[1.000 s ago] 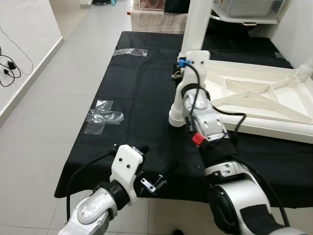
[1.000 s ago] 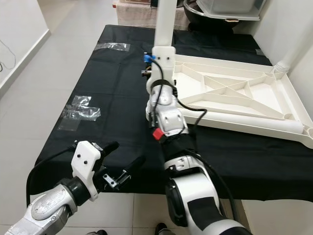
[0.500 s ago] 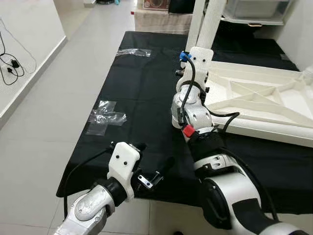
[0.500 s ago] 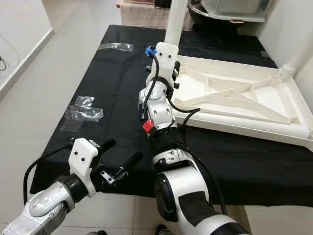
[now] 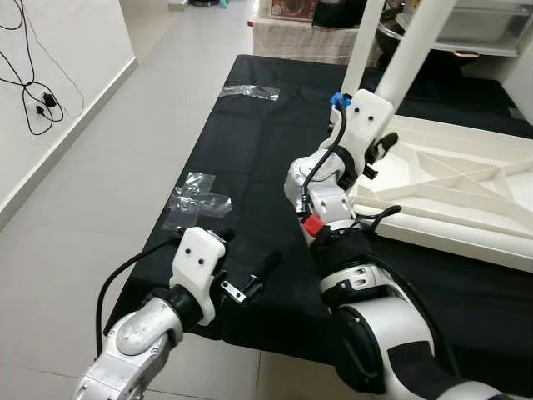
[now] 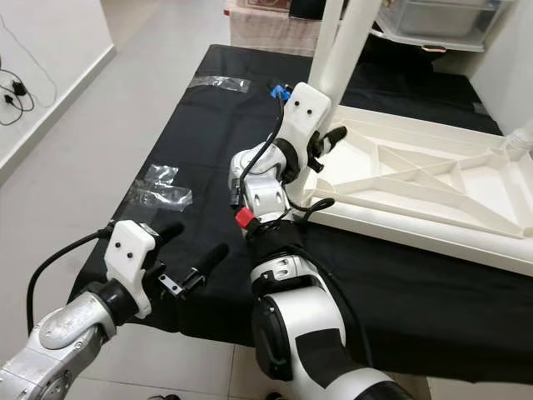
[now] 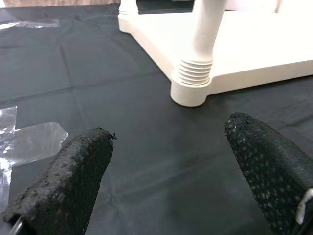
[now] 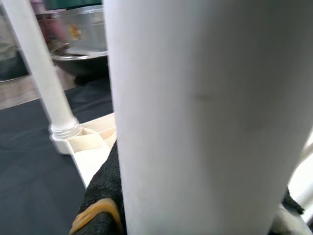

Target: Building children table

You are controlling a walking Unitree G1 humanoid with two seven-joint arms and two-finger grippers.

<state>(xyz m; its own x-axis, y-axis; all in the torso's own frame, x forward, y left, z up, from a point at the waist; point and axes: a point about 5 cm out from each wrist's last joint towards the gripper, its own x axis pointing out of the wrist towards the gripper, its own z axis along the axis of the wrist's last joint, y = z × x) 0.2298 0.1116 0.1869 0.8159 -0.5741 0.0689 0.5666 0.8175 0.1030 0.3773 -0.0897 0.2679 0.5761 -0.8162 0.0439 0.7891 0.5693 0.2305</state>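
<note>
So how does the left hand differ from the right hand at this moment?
The left hand is open and holds nothing; the right hand is shut on a tilted white table leg. The left hand hovers low over the near edge of the black cloth; the right hand is raised farther away, at the corner of the upturned white tabletop. Both have two black fingers.

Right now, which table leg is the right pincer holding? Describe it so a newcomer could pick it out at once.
Start at the black cloth on the work table and find the upside-down white tabletop lying on it. At its near corner toward the robot's left stands a white leg, with the right pincer shut around it. Unlike the upright leg behind it, this one leans.
</note>
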